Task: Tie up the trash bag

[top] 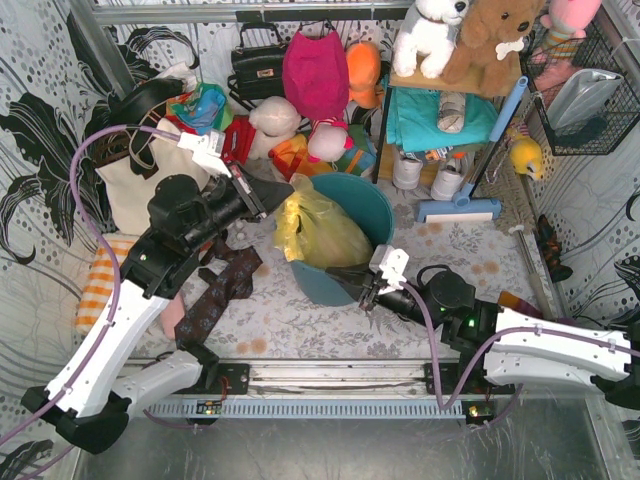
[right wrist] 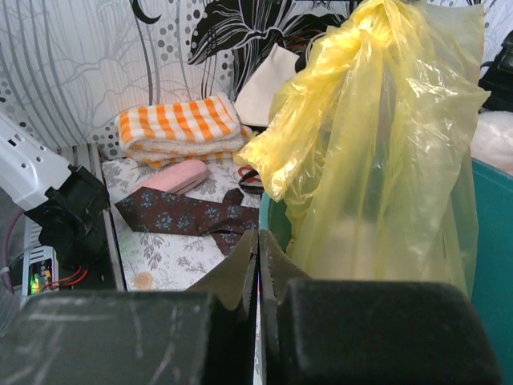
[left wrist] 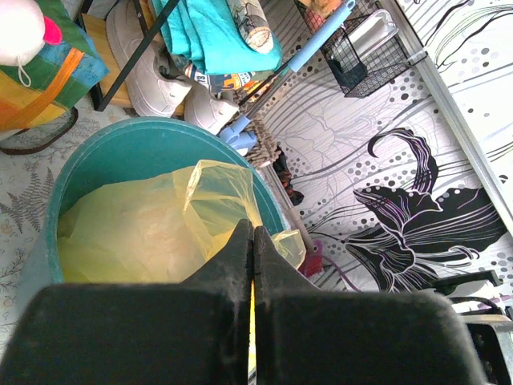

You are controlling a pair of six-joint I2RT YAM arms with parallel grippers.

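The yellow-green trash bag (top: pixel 322 232) sits in the teal bin (top: pixel 375 200), with its upper left part pulled up into a peak. My left gripper (top: pixel 285 192) is at that peak, jaws together, with a sliver of yellow plastic between them in the left wrist view (left wrist: pixel 253 234). There the bag (left wrist: pixel 136 233) lines the bin (left wrist: pixel 120 136). My right gripper (top: pixel 342 273) is shut and empty at the bin's near rim. In the right wrist view it (right wrist: pixel 258 238) is low, beside the raised, gathered bag (right wrist: pixel 385 136).
A dark patterned tie (top: pixel 222 288) and an orange checked cloth (top: pixel 100 285) lie left of the bin. The cream tote bag (top: pixel 135 185) stands behind them. A shelf with plush toys (top: pixel 450 60), a blue squeegee (top: pixel 468 195) and a wire basket (top: pixel 590 100) are at the back right.
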